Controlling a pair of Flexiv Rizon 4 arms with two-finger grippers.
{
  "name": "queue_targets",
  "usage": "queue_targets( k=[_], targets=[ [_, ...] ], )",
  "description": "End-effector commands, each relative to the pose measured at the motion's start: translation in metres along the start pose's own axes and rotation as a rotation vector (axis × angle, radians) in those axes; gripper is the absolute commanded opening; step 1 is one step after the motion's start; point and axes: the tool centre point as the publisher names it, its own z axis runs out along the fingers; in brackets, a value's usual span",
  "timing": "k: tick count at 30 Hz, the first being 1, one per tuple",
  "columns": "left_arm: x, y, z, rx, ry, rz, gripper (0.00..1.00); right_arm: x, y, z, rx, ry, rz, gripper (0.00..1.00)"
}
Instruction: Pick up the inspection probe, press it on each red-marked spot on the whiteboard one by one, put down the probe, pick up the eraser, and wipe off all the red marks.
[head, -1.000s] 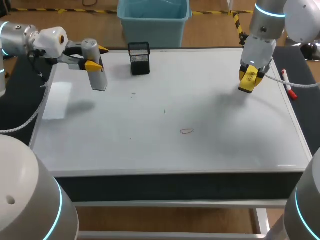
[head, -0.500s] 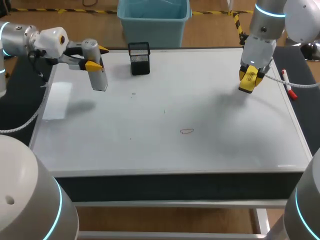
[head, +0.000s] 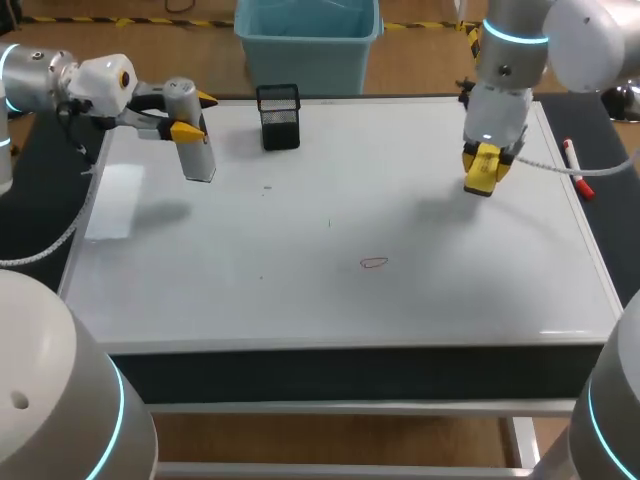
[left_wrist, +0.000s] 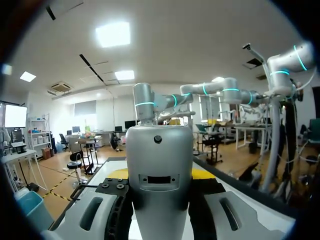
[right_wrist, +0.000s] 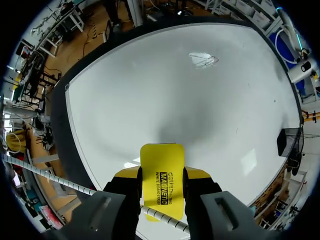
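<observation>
White board (head: 330, 210) covers nearly the whole tabletop, and all the task's things are on it or above it.

At the far left, the left arm comes in level from the side, its wrist lying roughly flat. The left gripper (head: 192, 115) is closed on the probe (head: 198, 155), a smooth silver-grey cylinder with a rounded head. The probe hangs upright, its lower end pointing down, and is held in the air above the board's far-left part. Seen from the left wrist, the probe (left_wrist: 159, 175) fills the gap between the fingers, with yellow tips showing on either side of it. Its face has a small dark dot and a dark slot.

Next along the far edge stands a black mesh cup (head: 278, 117).

Near the middle of the board, towards the front, lies a single red mark (head: 374, 263), a small flattened loop drawn in a thin line. From the right wrist, the red mark (right_wrist: 204, 59) appears well ahead of the gripper.

Further right, the right arm drops in from the far-right corner with its wrist pointing nearly straight down. The right gripper (head: 481, 172) clamps the eraser (right_wrist: 161, 172), a flat yellow pad with rounded corners and dark print. It is held above the board's right half, well apart from the mark.

A marker (head: 577, 172) with a red cap lies along the right edge.
</observation>
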Motion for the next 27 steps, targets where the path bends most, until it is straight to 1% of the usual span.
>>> queue_targets(
  k=[1, 6, 9, 12, 14, 16, 21, 25, 27],
  targets=[
    [0.0, -0.001, 0.0, 0.0, 0.002, 0.001, 0.0, -0.001, 0.041, -0.008, 0.065, 0.001, -0.014, 0.0],
    [0.0, -0.001, 0.0, 0.0, 0.002, 0.001, 0.0, -0.011, 0.08, -0.005, 0.052, -0.028, -0.062, 0.0],
    [0.0, -0.001, 0.0, 0.0, 0.002, 0.001, 0.0, -0.024, 0.099, 0.0, 0.03, -0.043, -0.115, 0.0],
    [0.0, -0.001, 0.0, 0.0, 0.002, 0.001, 0.0, -0.037, 0.116, 0.004, 0.024, -0.029, -0.173, 0.0],
    [0.0, -0.001, 0.0, 0.0, 0.002, 0.001, 0.0, -0.046, 0.126, 0.008, 0.005, -0.003, -0.202, 0.0],
    [0.0, -0.001, 0.0, 0.0, 0.002, 0.001, 0.0, -0.054, 0.134, 0.011, 0.024, 0.031, -0.226, 0.0],
    [0.0, -0.001, 0.0, 0.0, 0.002, 0.001, 0.0, -0.073, 0.164, 0.016, 0.026, 0.021, -0.299, 0.0],
    [0.0, -0.001, 0.0, 0.0, 0.002, 0.001, 0.0, -0.089, 0.191, 0.026, 0.036, 0.016, -0.338, 0.0],
    [0.0, -0.001, 0.0, 0.0, 0.002, 0.001, 0.0, -0.096, 0.199, 0.031, 0.025, 0.007, -0.355, 0.0]
  ],
)
